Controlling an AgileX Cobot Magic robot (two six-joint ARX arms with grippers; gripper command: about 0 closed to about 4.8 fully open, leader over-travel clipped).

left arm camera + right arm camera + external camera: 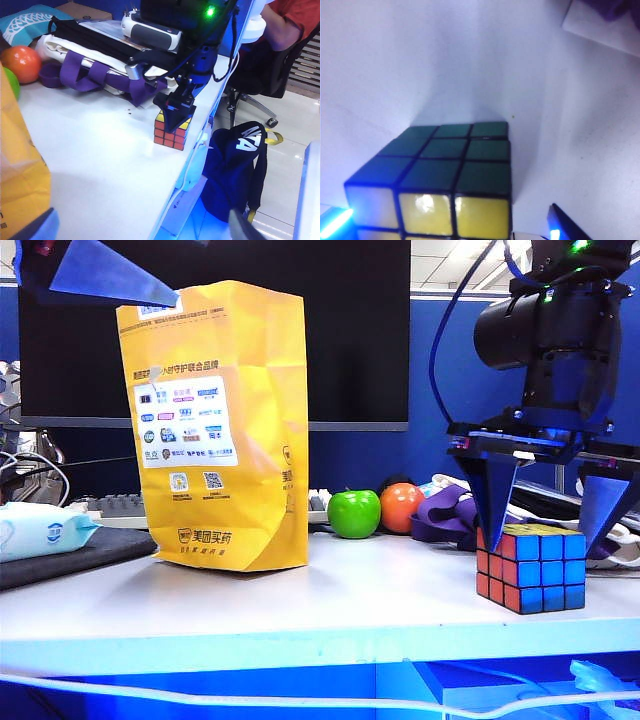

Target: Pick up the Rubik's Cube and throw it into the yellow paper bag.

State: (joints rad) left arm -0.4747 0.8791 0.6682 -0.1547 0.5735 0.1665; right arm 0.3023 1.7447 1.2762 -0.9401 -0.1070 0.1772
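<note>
On the white desk [300, 600] the Rubik's Cube [531, 568] sits near the front right edge, red and blue faces toward the exterior camera and yellow on top. The right claw [548, 510] hangs directly over it with its two dark fingers spread wide, one to each side of the cube's top, gripping nothing. The yellow paper bag [222, 425] stands upright well to the left, its white label facing forward. The left claw [95, 270] is up beside the bag's top corner, its jaws apart and empty. Behind, a green apple [354, 513] and an orange [401, 506] lie side by side between bag and cube.
</note>
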